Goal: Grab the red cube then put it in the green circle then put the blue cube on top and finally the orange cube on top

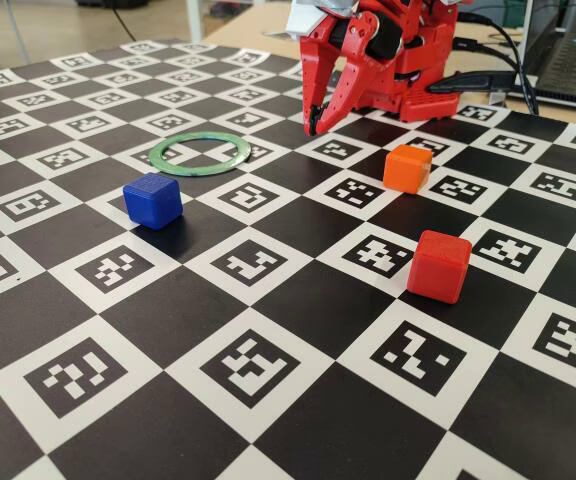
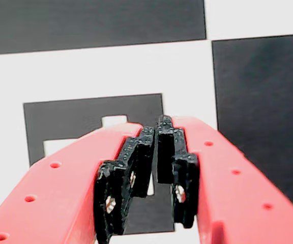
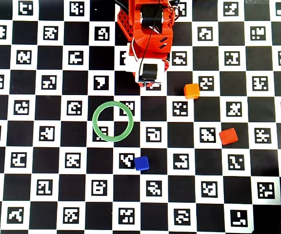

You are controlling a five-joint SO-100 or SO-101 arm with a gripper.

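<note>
In the fixed view, the red arm [image 1: 388, 60] sits folded at the far edge of a black-and-white checkered board [image 1: 268, 330] printed with square markers, its gripper [image 1: 315, 122] pointing down just above the board with nothing in it. The green circle [image 1: 200, 154] lies flat to the left of the gripper tip, its centre open. The blue cube [image 1: 153, 200] stands in front of the circle, a little to its left, apart from it. The orange cube [image 1: 407, 168] rests to the right of the gripper, and the red cube [image 1: 439, 265] sits nearer the camera, to the right of the orange one; the two are apart. In the wrist view, the gripper [image 2: 154, 152] fills the lower frame: two red fingers with black pads [image 2: 121, 178] pressed nearly together, only a thin slit between them and nothing clamped, over a white square with a black marker. In the overhead view, the arm [image 3: 148, 44] reaches down from the top edge; the circle [image 3: 113, 121] lies below-left of it, the blue cube [image 3: 141, 163] below-right of the circle, the orange cube [image 3: 191, 90] right of the gripper, and the red cube [image 3: 228, 136] lower right of the orange one.
</note>
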